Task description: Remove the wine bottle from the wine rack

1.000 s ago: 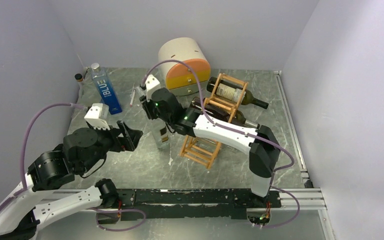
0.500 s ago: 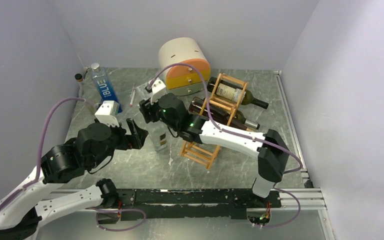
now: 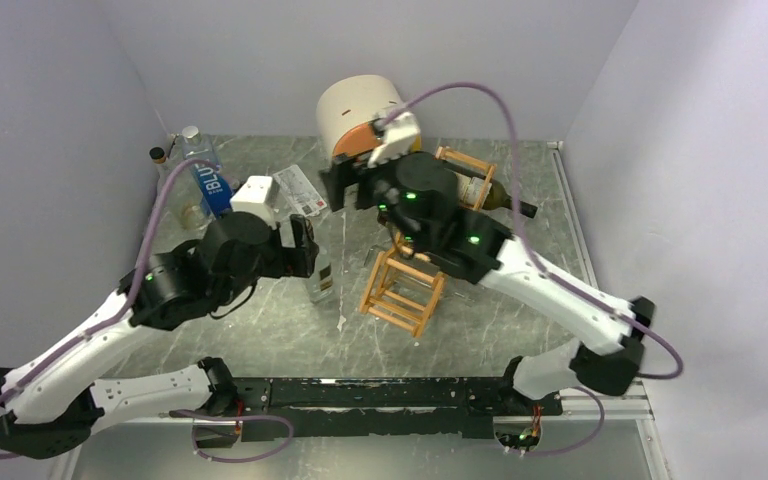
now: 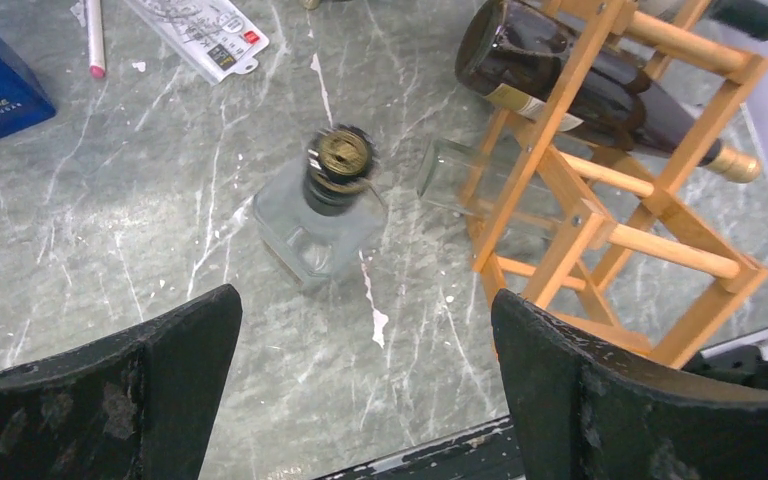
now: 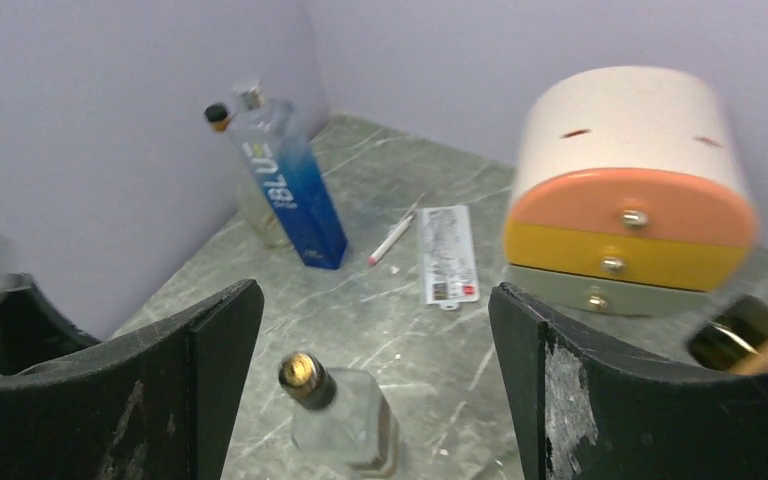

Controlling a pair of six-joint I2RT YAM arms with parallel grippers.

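The tan wooden wine rack (image 3: pixel 396 318) lies right of centre, and my right arm covers its middle. A dark wine bottle (image 4: pixel 570 90) rests in one of its tiers, neck to the right. Another dark one (image 3: pixel 508 203) shows on the far tier. A clear square glass bottle (image 4: pixel 325 210) with a gold cap stands upright on the table, left of the rack and apart from it. My left gripper (image 4: pixel 365 310) hovers open above and just short of it. My right gripper (image 5: pixel 375 295) is open, raised in front of the drawer box and touching nothing.
The cream-and-orange drawer box (image 3: pixel 365 110) stands at the back, behind the right gripper. A tall blue bottle (image 3: pixel 210 175) and a small dark-capped bottle (image 3: pixel 160 160) stand at the back left by the wall. A printed packet (image 4: pixel 200 30) and a pen (image 4: pixel 95 35) lie near them.
My right gripper has opened off the clear bottle, leaving it standing, and has risen back toward the drawer box. My left arm has reached right toward that bottle.
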